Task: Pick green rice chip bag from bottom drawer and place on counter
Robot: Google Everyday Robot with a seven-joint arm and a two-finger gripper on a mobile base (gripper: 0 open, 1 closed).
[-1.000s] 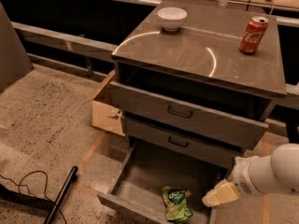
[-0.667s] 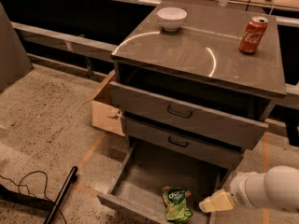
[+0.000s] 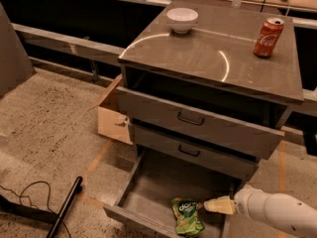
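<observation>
- The red can (image 3: pixel 268 31) at the upper right has curly white writing that looks like Coca-Cola.
- The green rice chip bag (image 3: pixel 185 217) has a dark green round badge with white letters. They are too small to read.
- The bag lies in the open bottom drawer (image 3: pixel 158 187), at the bottom middle of the frame, near the front edge.
- The end effector (image 3: pixel 208 205) is a tan tip on a white arm that comes in from the lower right. It points left and sits just beside the top right corner of the bag.
- I cannot tell how far open it is, but it does not have hold of the bag.
- A moment ago the tip was higher and more to the right. The bag has not moved.
- The table (image 3: pixel 198 53) is grey-brown and shiny, with a curved line of light. A white bowl (image 3: pixel 182 20) stands on it at the back.
- The floor (image 3: pixel 49 123) is speckled. A cardboard box (image 3: pixel 113 123) stands left of the drawers.
</observation>
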